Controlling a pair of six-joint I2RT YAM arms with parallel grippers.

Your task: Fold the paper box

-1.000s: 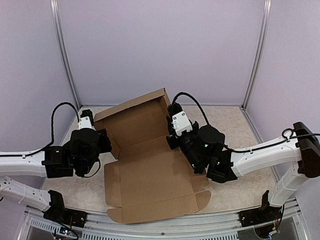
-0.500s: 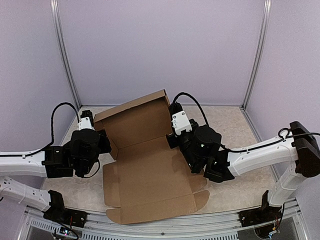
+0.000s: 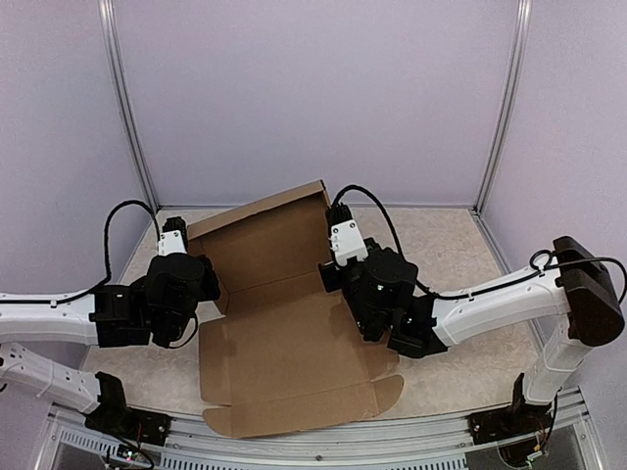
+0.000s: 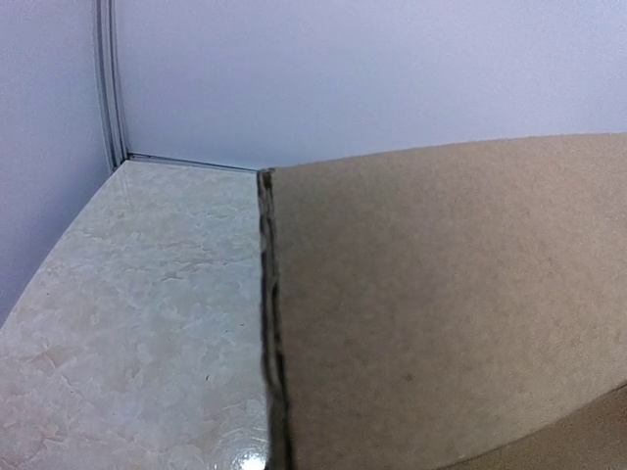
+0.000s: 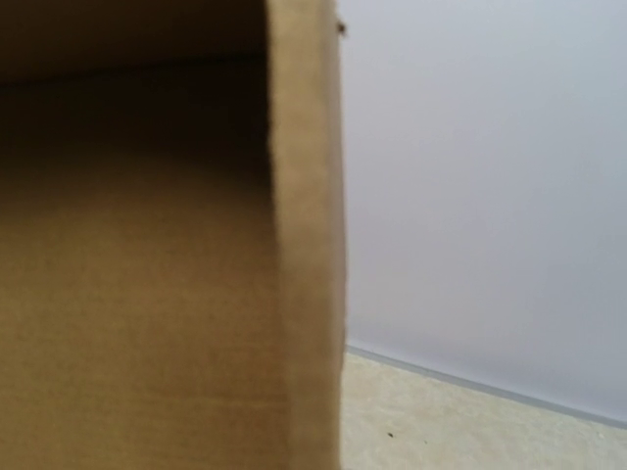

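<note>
The paper box (image 3: 284, 343) is a brown cardboard sheet lying open on the table, its front flaps toward the arms. Its back panel (image 3: 265, 240) stands tilted up. My left gripper (image 3: 208, 284) is at the left end of that raised panel, by a short side flap. My right gripper (image 3: 328, 276) is at the panel's right end. The arm bodies and the cardboard hide both sets of fingers. The left wrist view shows the cardboard (image 4: 441, 313) and its vertical cut edge, very close. The right wrist view shows the cardboard (image 5: 137, 294) and its edge, with no fingers.
The beige marbled table (image 3: 451, 255) is enclosed by pale lilac walls with metal corner posts (image 3: 127, 108). Bare table shows left of the cardboard in the left wrist view (image 4: 127, 323) and right of it in the right wrist view (image 5: 470, 421).
My right arm has moved left and forward along the box's right side. The whole box has slid slightly left. My left arm has shifted a little to the right.
</note>
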